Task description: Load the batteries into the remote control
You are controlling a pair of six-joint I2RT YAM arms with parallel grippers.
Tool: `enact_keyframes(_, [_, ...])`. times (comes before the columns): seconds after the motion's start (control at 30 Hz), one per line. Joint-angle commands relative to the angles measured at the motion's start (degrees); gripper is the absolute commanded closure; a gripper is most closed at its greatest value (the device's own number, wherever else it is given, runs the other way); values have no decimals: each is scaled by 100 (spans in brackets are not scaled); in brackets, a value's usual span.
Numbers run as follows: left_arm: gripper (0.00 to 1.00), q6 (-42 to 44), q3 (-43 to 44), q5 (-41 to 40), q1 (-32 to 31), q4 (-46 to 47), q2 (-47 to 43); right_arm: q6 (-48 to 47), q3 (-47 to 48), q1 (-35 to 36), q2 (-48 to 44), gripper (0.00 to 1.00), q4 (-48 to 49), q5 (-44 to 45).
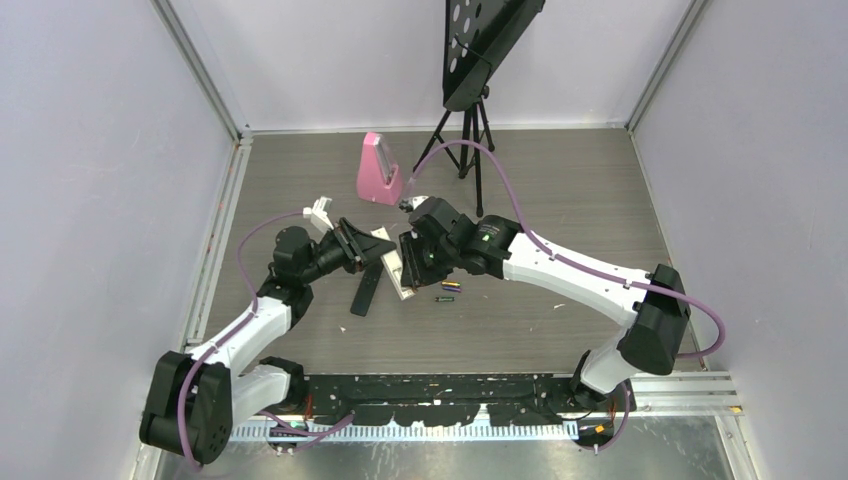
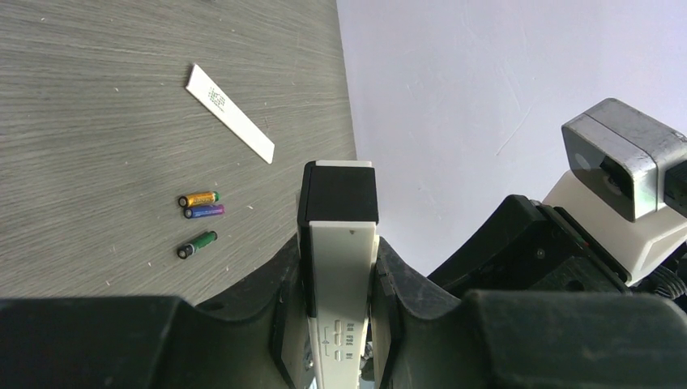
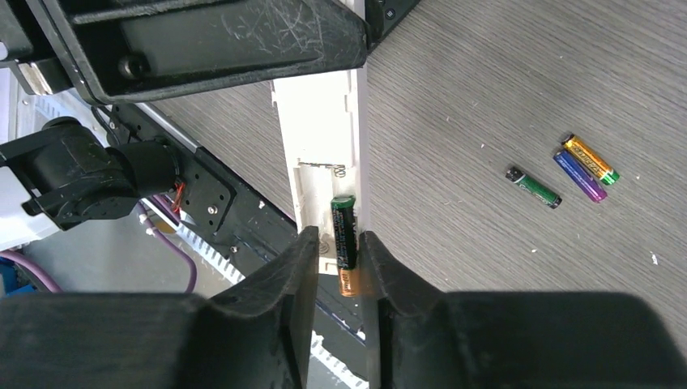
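While the left gripper is clamped on the long edges of the remote and holds it up above the table near the middle, the right gripper meets the bar's other end, where the battery bay lies open. The remote shows white along this open side. One battery, dark with a green tip, lies in the bay just below the spring, against the right-hand wall. An orange-gold stretch shows beyond its near end, between the fingers, and I cannot tell whether that is the same cell or a second one. The right gripper's jaws stand only a little apart, one finger on each side of that battery, with a sliver of white visible between the left finger and the cell, so they do not look pressed onto it. Three loose batteries lie on the table to the right of the remote: a gold one and a purple one side by side and touching, and a dark green one just apart from them. A black bar lies flat on the table under the left gripper. In the left wrist view a flat white bar lies beyond the batteries, towards the wall.
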Motion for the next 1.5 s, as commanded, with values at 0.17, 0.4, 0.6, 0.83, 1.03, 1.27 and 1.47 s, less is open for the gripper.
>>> enact_keyframes(0.17, [100, -884, -2, 63, 15, 912, -254, 586, 28, 0, -460, 50, 603, 106])
enact_keyframes(0.4, [100, -1561, -147, -366, 12, 909, -577, 1157, -562, -31, -1295, 30, 1546, 674])
enact_keyframes(0.6, [100, -2464, -158, -833, 9, 1136, -839, 1825, -1398, -36, -2144, 25, 2840, 1055])
enact_keyframes(0.83, [100, -3714, -146, -1417, 6, 1189, -1100, 2818, -2383, -37, -2697, 23, 4244, 1305])
enact_keyframes(1.03, [100, -3575, 15, -1647, 6, 328, -1602, 3281, -2964, -36, -2755, 18, 5347, 1168])
enact_keyframes(1.27, [100, -3426, -1, -1602, 4, 106, -1613, 3420, -3065, -36, -2624, 18, 5666, 1077])
enact_keyframes(1.47, [100, -3384, -19, -1609, 6, -27, -1599, 3530, -3104, -36, -2489, 23, 5754, 930])
